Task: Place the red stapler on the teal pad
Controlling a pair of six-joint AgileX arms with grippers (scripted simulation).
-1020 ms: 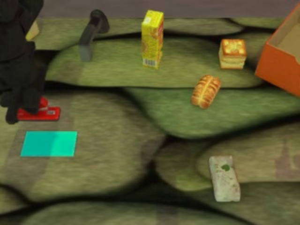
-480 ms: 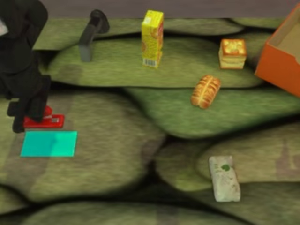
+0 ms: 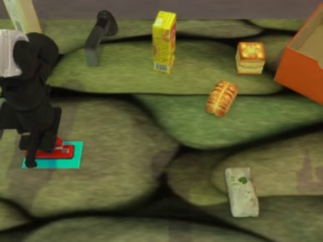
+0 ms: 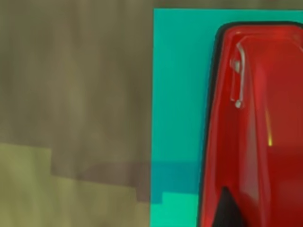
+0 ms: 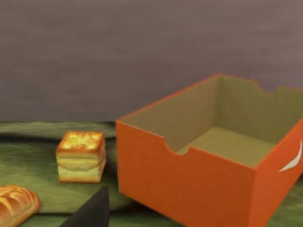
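The red stapler (image 3: 63, 150) lies along the far part of the teal pad (image 3: 75, 162) at the table's left. My left gripper (image 3: 43, 151) comes down from above and is shut on the stapler's left part, hiding that end. In the left wrist view the stapler (image 4: 255, 118) fills the right part of the frame over the pad (image 4: 180, 94), and one dark fingertip (image 4: 227, 210) rests against it. Whether the stapler touches the pad or hangs just over it cannot be told. My right gripper (image 5: 94, 210) is outside the top view and parked near the orange box (image 5: 199, 161).
A black-grey tool (image 3: 97, 38), a yellow carton (image 3: 164, 41) and a layered cake (image 3: 250, 57) stand along the back. A bread loaf (image 3: 221, 98) lies mid-right and a white bar (image 3: 241, 191) front right. The orange box (image 3: 303, 55) is at the back right.
My left gripper has carried the red stapler toward the table's front, from the bare cloth behind the teal pad to a spot on the pad.
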